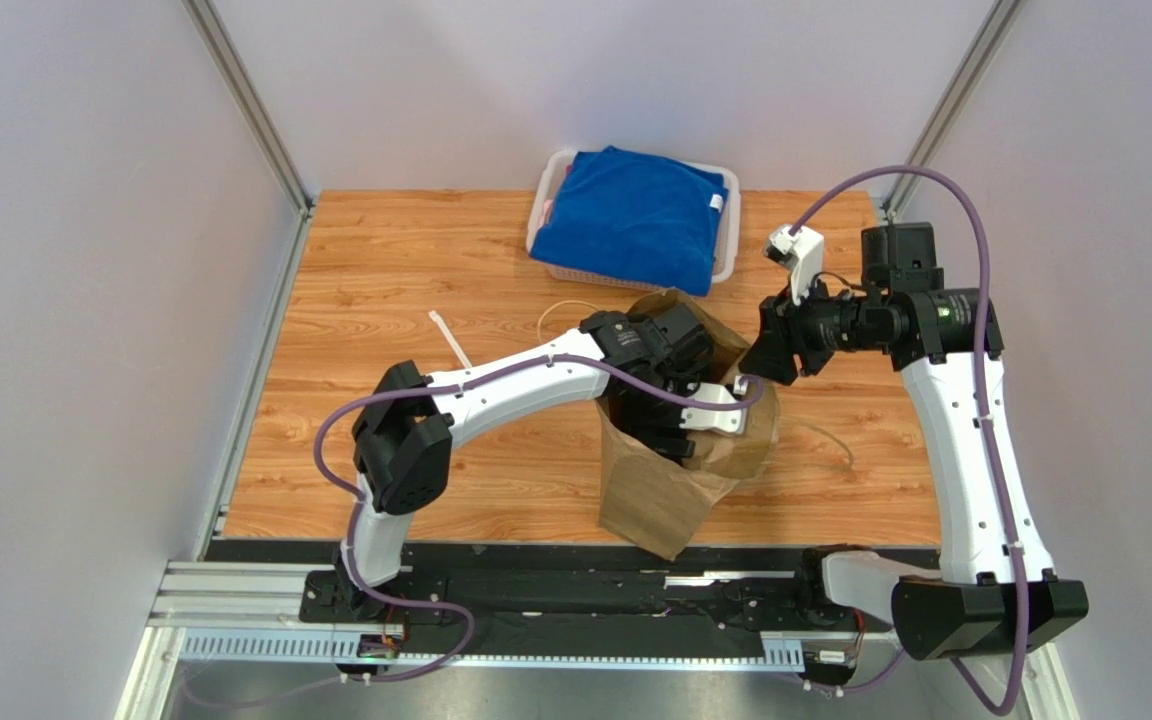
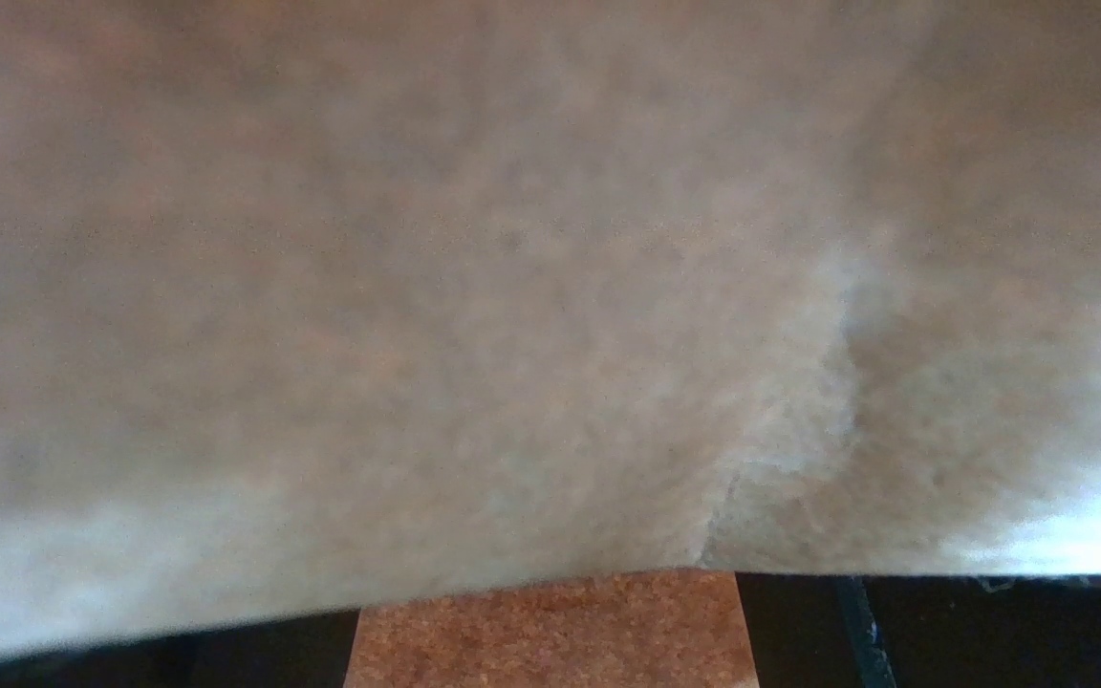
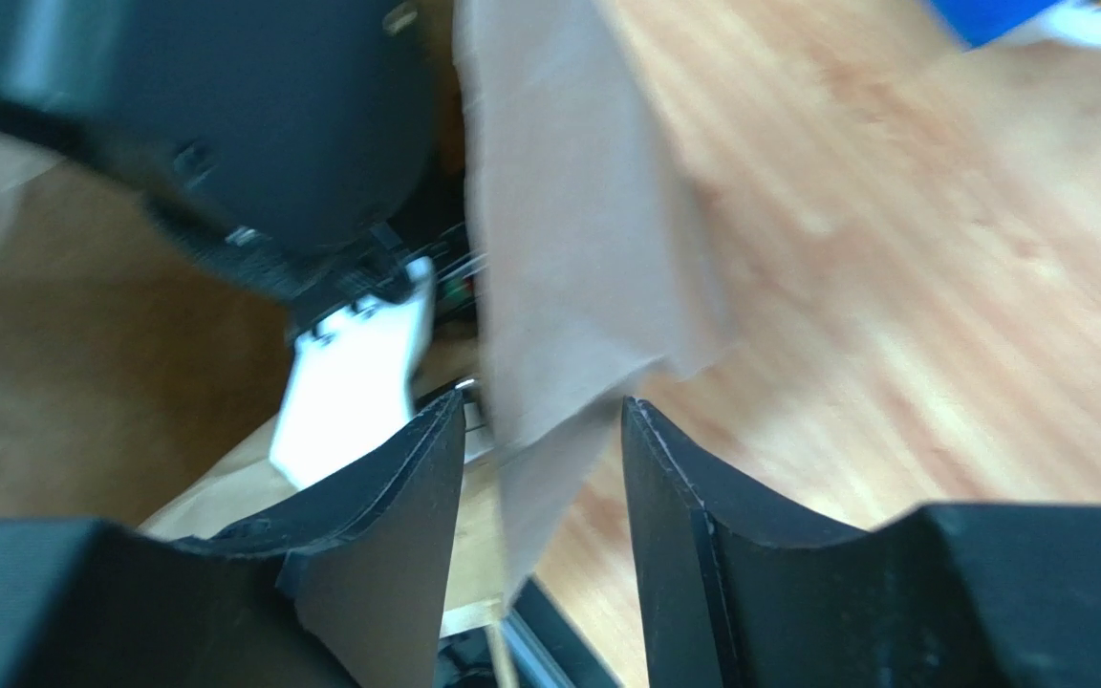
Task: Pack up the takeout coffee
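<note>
A tall brown paper bag [image 1: 657,503] stands open at the table's middle. My left gripper [image 1: 672,413] reaches down into its mouth, its fingers hidden there. The left wrist view is filled by the blurred bag wall [image 2: 513,287]; an orange-brown patch [image 2: 549,631] sits between two dark shapes at the bottom edge, and I cannot tell what it is. The takeout coffee is hidden in every view. My right gripper [image 3: 542,402] is at the bag's right rim [image 1: 767,360], open, with a flap of the bag's paper [image 3: 571,258] hanging loose between its fingers.
A white basket [image 1: 552,173] holding a folded blue cloth [image 1: 635,210] stands at the back centre. A white strip [image 1: 447,338] lies left of the bag, and the bag's thin string handle sticks out on that side. The left arm's black wrist [image 3: 226,129] is close to my right fingers.
</note>
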